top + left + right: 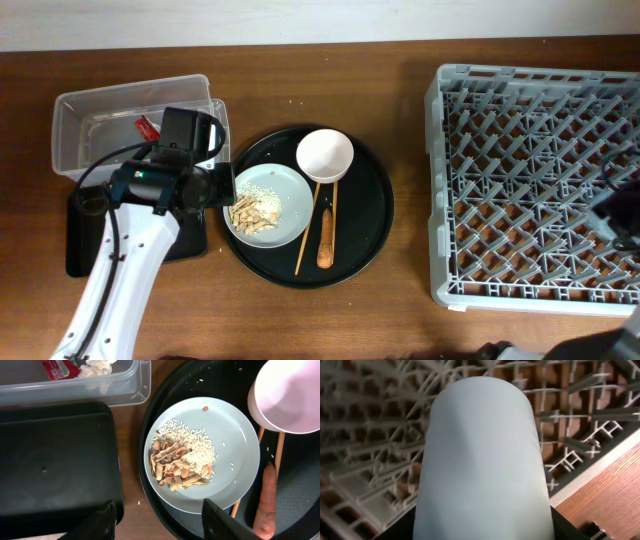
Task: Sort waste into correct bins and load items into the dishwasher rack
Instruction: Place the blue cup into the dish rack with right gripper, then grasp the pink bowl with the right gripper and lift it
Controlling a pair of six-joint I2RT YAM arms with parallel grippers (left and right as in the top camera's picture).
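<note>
My left gripper (pixel 162 525) is open and empty, well above the left rim of the pale grey-green plate (pixel 235 445), which holds beige food scraps with rice (pixel 177 462). The plate (pixel 285 185) lies on the round black tray (pixel 370 200) beside the white bowl (pixel 325 155), the chopsticks (pixel 303 245) and the carrot stick (pixel 325 240). The red wrapper (pixel 60 367) and white tissue (pixel 97 367) lie in the clear tub (pixel 100 110). My right gripper (pixel 480 530) is shut on the pale blue cup (pixel 480 455) above the dishwasher rack (pixel 540 180).
The shallow black rectangular tray (pixel 85 235) sits in front of the clear tub, partly under my left arm. The rack's pegs (pixel 370 460) stand close under the cup, and its rim and bare wood table (pixel 610 490) show at the lower right.
</note>
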